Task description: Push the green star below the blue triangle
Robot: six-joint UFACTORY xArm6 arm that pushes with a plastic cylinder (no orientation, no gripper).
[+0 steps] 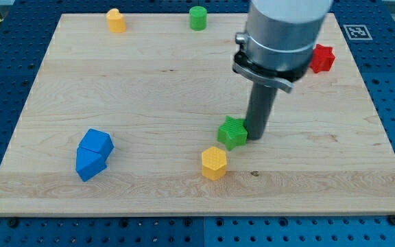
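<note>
With no jaws to report, my tip [257,138] touches the right side of the green star [232,132] mid-desk [149,89], starting the push; next it should drive leftward and down, toward below the blue triangle [90,163].

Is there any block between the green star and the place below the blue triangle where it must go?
Partly. My tip touches the green star on its right side. The yellow hexagon sits just below-left of the star, near the path toward the blue triangle at the view's left. Beyond it, nothing visible blocks the way.

grey cylinder, dark rod, my tip [256,139]
</note>
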